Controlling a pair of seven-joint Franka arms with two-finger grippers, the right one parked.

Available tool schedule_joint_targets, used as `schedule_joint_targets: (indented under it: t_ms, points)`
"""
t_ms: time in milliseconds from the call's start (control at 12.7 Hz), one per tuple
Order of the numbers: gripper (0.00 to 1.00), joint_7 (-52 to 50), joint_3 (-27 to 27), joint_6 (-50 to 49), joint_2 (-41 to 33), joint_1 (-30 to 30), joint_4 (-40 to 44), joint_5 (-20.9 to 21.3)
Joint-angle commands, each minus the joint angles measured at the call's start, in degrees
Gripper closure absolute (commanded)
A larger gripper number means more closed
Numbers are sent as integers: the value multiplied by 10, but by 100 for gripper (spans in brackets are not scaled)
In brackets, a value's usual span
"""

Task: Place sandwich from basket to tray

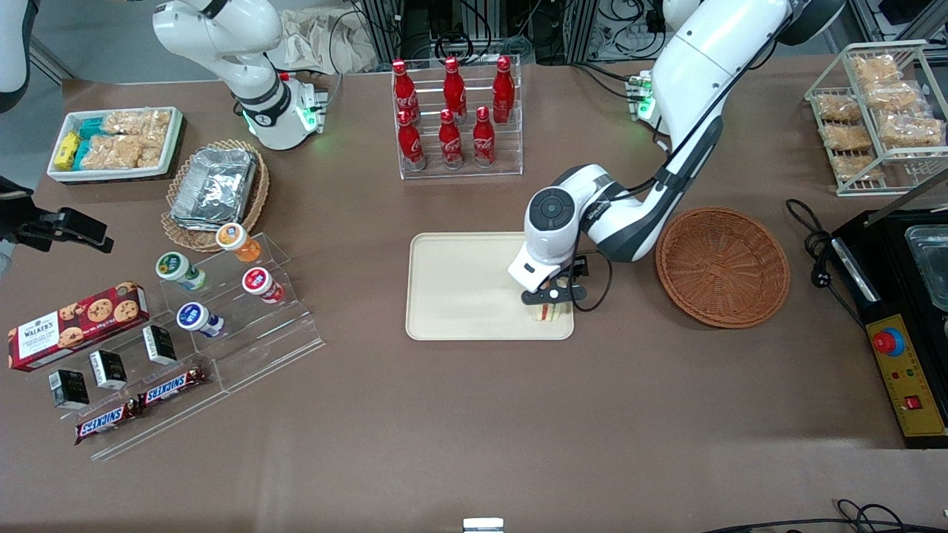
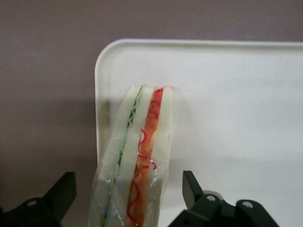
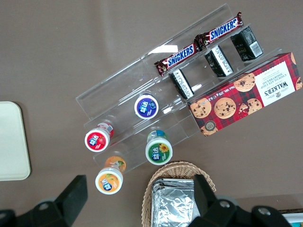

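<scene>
A: Nearest the front camera on the brown tabletop (image 1: 474, 414): two brown-wrapped Snickers bars (image 1: 141, 403) at the foot of the clear acrylic step stand (image 1: 244, 326), toward the parked arm's end.

B: Claw?

A: The left arm's black two-finger claw (image 1: 554, 296) is low over the flat cream-beige rectangular tray (image 1: 459, 289), at the tray's corner nearest the camera on the working arm's side. Fingers (image 2: 194, 187) parted, one on each side of the triangular white-bread sandwich wedge with orange-red and green filling (image 2: 137, 156). A gap shows at both fingers; no contact.

B: Sandwich position?

A: On the tray, standing on edge in clear wrap, in that same corner, close to the rim.

B: Basket?

A: Round shallow reddish-brown woven wicker basket (image 1: 722, 266) sits on the tabletop at about 3 o'clock from the tray, just beside it, not touching.
</scene>
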Motion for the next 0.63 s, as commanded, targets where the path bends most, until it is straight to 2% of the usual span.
schedule_joint_targets:
  t_ms: [0, 393, 550]
  points:
    - [0, -7, 0, -39, -42, 0, 16, -24]
    - [0, 0, 2, -174, -148, 36, 88, -97]
    - [0, 0, 29, -241, -188, 36, 130, -126]
